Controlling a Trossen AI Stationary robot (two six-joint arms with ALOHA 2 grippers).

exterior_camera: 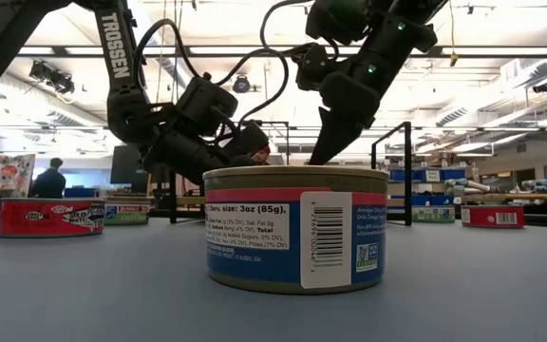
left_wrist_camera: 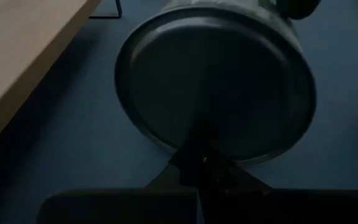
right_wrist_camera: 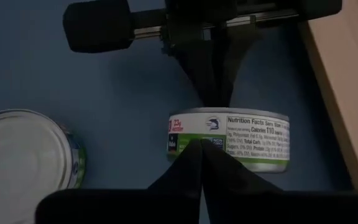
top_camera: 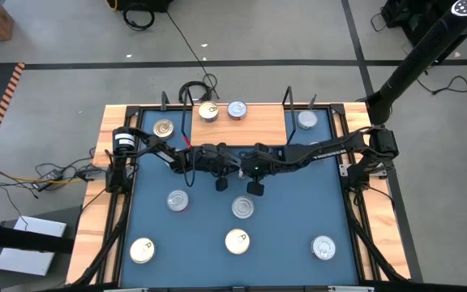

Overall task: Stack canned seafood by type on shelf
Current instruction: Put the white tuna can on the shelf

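High view: my left jaws point(top_camera: 221, 183) and right jaws point(top_camera: 255, 188) meet at the centre of the blue desk point(top_camera: 290, 219). The wooden shelf point(top_camera: 254, 126) lies at twelve o'clock and carries two tins point(top_camera: 222, 110). Five loose tins point(top_camera: 243, 207) spread from four to eight o'clock.

Low view: a blue-label tin point(exterior_camera: 295, 228) fills the foreground, with both arms coming down behind it. The room is an open workshop with ceiling lights and a person standing far off at nine o'clock.

Left wrist view: my left jaws are clenched, tips against the rim of a tin's round face point(left_wrist_camera: 216, 87).

Right wrist view: my right jaws are clenched too, tips touching the green-label tin point(right_wrist_camera: 229, 142). The left tips touch it from the opposite side. It seems to rest on its side wall.

I judge the tin rigid, fairly heavy, smooth and likely to roll. It is best held across its side wall.
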